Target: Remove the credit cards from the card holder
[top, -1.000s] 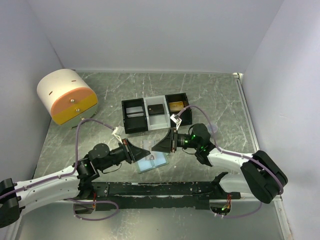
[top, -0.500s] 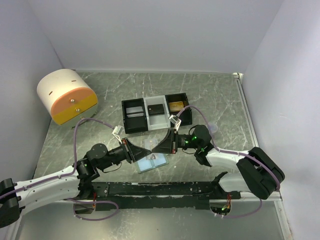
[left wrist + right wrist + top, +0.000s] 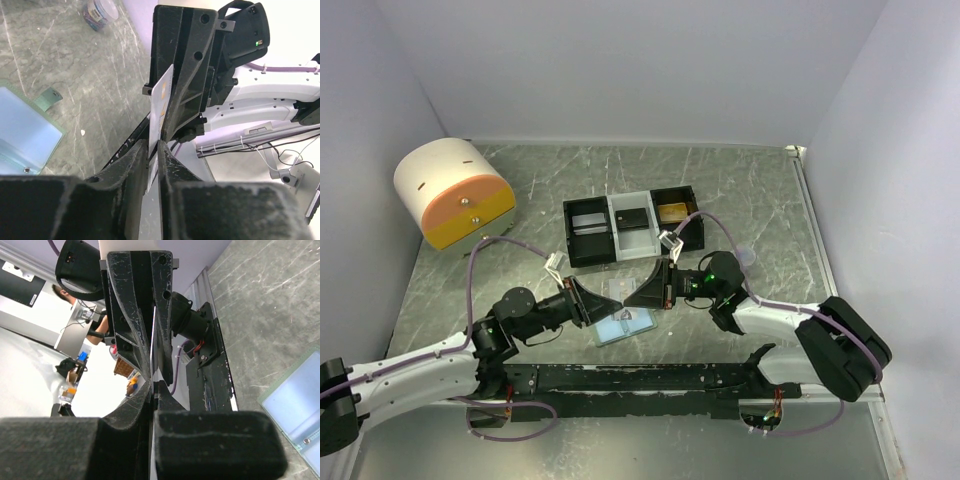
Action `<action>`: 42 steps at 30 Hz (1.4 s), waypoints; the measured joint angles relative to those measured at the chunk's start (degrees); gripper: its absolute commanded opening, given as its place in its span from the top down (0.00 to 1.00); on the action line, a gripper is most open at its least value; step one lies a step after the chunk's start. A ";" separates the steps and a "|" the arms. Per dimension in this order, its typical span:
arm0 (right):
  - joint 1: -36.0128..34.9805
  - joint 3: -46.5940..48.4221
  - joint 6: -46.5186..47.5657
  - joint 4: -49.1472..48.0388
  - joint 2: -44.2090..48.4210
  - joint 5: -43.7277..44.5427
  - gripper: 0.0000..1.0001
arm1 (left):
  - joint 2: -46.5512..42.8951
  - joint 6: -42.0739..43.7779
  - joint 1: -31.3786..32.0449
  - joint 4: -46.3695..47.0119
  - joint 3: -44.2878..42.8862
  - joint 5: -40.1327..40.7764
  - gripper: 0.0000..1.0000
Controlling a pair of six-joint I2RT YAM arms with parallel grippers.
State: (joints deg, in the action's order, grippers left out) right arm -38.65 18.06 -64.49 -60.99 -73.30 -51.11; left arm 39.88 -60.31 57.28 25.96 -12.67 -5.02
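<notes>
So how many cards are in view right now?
1 for sure: a pale card pinched in the air between the left tool and right tool, near the holder. More may be hidden in the holder.

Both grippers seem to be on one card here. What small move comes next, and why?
Probably the left gripper should ease open and let go. The card looks pinched at once by it and by the right gripper, above the open card holder, so only one can carry it away.
</notes>
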 measured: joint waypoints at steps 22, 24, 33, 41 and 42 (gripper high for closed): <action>-0.35 5.11 12.20 21.49 6.27 7.04 1.00 | -3.45 6.08 0.02 -30.80 -12.20 8.22 0.00; -0.46 7.34 15.78 26.62 7.89 9.51 1.00 | -2.12 7.89 0.00 -35.82 -16.39 11.02 0.00; -2.38 11.17 27.28 39.50 12.20 20.37 1.00 | 10.08 15.28 -0.24 -58.16 -33.70 25.90 0.00; -9.01 17.11 39.93 48.39 12.98 33.03 1.00 | 14.84 24.17 -17.44 -67.36 -39.47 27.82 0.00; -9.22 17.73 41.13 48.85 13.05 34.03 1.00 | 14.69 25.77 -20.96 -67.63 -39.47 27.28 0.00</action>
State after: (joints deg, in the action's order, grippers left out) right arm -47.88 35.79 -23.35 -12.14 -60.25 -17.08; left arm 54.57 -34.54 36.32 -41.67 -52.14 22.26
